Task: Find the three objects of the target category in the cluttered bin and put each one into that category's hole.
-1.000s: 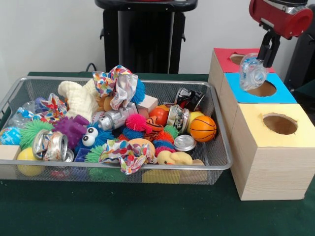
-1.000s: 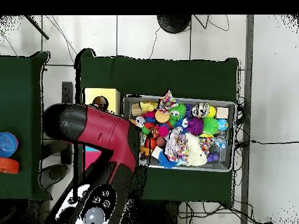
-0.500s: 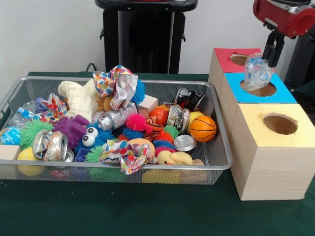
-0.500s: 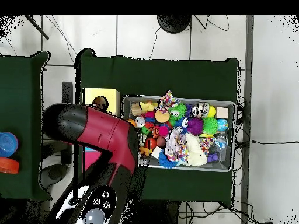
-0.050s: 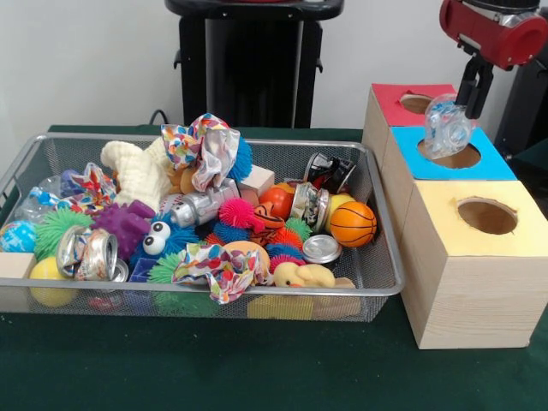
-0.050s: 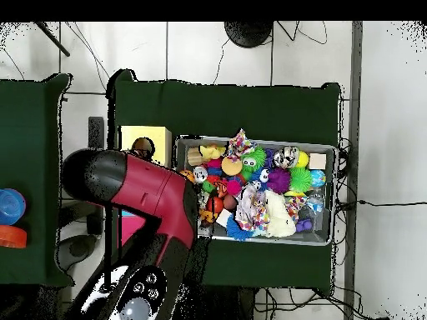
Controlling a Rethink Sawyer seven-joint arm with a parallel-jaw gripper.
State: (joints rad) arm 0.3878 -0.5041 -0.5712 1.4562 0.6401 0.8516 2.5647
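Gripper (image 5: 472, 92) closed on crushed clear bottle (image 5: 446, 126), hanging just above blue box (image 5: 492, 164) hole (image 5: 455, 155). Rec. centre bottle over the hole before release, else it may catch the rim.

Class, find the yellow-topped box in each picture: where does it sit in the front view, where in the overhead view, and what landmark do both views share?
Front view: the yellow-topped box stands at lower right, nearest the camera in the row of boxes, right of the wire bin.
Overhead view: the same box shows at centre left, just left of the bin, above the red arm.
Shared landmark: the wire bin of toys.
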